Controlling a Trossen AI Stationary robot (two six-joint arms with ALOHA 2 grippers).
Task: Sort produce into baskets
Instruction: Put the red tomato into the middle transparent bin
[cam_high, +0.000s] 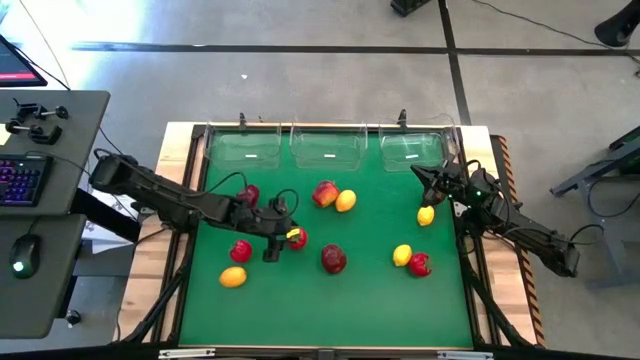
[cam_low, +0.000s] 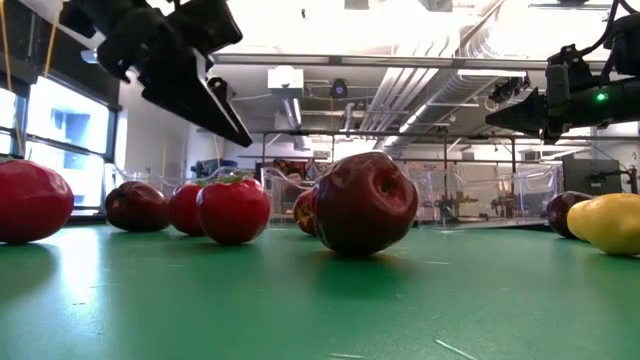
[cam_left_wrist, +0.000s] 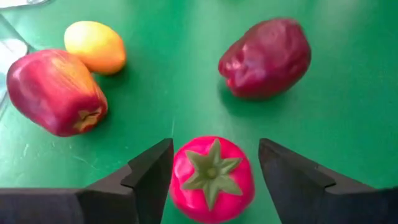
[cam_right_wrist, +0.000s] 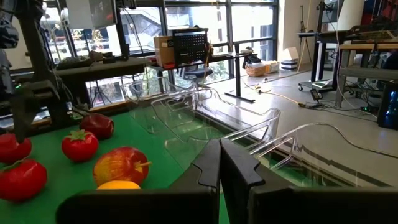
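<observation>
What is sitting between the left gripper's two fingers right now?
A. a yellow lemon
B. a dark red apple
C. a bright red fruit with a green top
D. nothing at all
C: in the left wrist view, the bright red green-topped fruit sits on the green mat between the spread fingers of the left gripper, with a gap on each side.

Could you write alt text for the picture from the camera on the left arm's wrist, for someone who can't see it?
The left arm's two-fingered dark tool hangs open over a bright red, green-topped toy fruit lying between its fingers on the green mat. Beyond it lie a dark red toy apple, a red-and-yellow toy apple and a yellow toy lemon.
</observation>
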